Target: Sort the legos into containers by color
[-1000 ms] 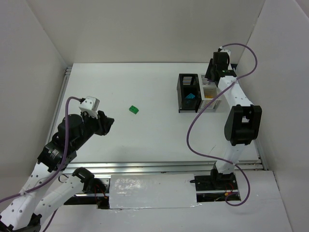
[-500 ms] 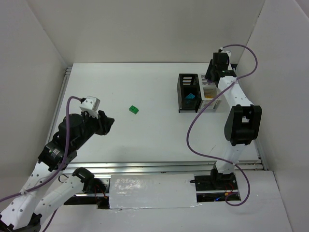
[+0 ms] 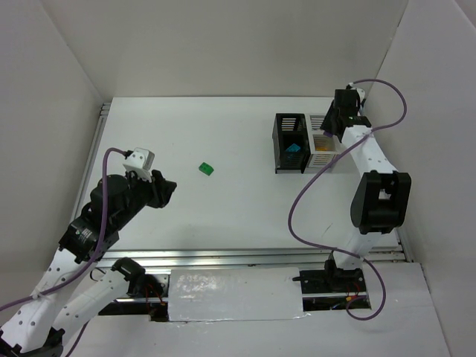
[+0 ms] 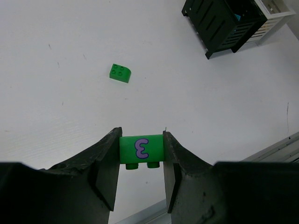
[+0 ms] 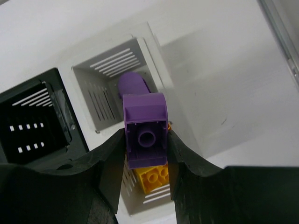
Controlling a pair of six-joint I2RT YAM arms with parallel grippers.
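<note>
A: Right gripper (image 5: 145,151) clamps a purple brick (image 5: 145,122) over the white bins (image 5: 105,100). Judgement: centre it above the bin with the purple piece (image 5: 133,83), clear of the yellow brick (image 5: 152,179), then release.

B: Left gripper (image 4: 141,156) grips a marked green brick (image 4: 141,148). A second green brick (image 4: 120,73) lies on the table (image 4: 210,107). Top view hides the left grip; wrist views show both.

The left pincer (image 4: 141,141) grips a green brick (image 4: 141,150) marked with a purple squiggle, held over the white worktop (image 4: 70,107). Farther ahead a second green brick (image 4: 120,73) lies loose. At the top right stands a black bin (image 4: 219,23), a white bin (image 4: 275,9) just beside it
</note>
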